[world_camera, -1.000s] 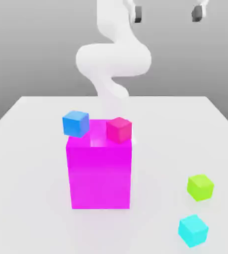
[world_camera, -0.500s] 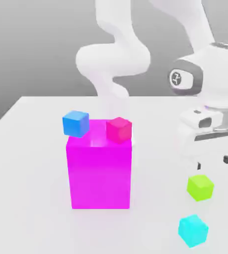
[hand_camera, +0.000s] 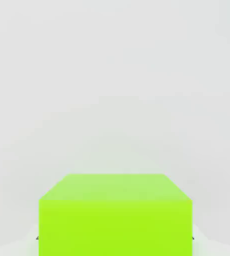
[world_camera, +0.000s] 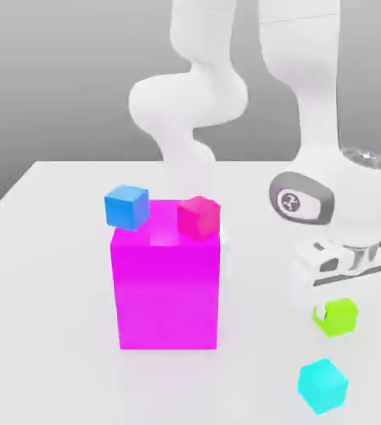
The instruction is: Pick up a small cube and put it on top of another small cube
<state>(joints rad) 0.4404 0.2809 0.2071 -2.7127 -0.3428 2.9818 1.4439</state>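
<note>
A small lime-green cube (world_camera: 339,318) rests on the white table (world_camera: 44,299) toward the exterior view's right. My gripper (world_camera: 336,313) has come straight down over it, and its jaws are shut against the cube's two sides. In the hand view the green cube (hand_camera: 115,217) sits close up between the fingers. A small cyan cube (world_camera: 323,386) lies just in front of the green one, apart from it. A small red cube (world_camera: 198,217) sits on top of the big magenta block (world_camera: 168,290). A small blue cube (world_camera: 127,207) shows at that block's upper left corner.
The tall magenta block stands mid-table, to the left of my hand in the exterior view. The arm's white links (world_camera: 189,100) rise behind it. Whether the blue cube rests on the block or behind it cannot be told.
The hand came down from high above the table onto the green cube, and its jaws went from open to shut on it. No cube has shifted.
</note>
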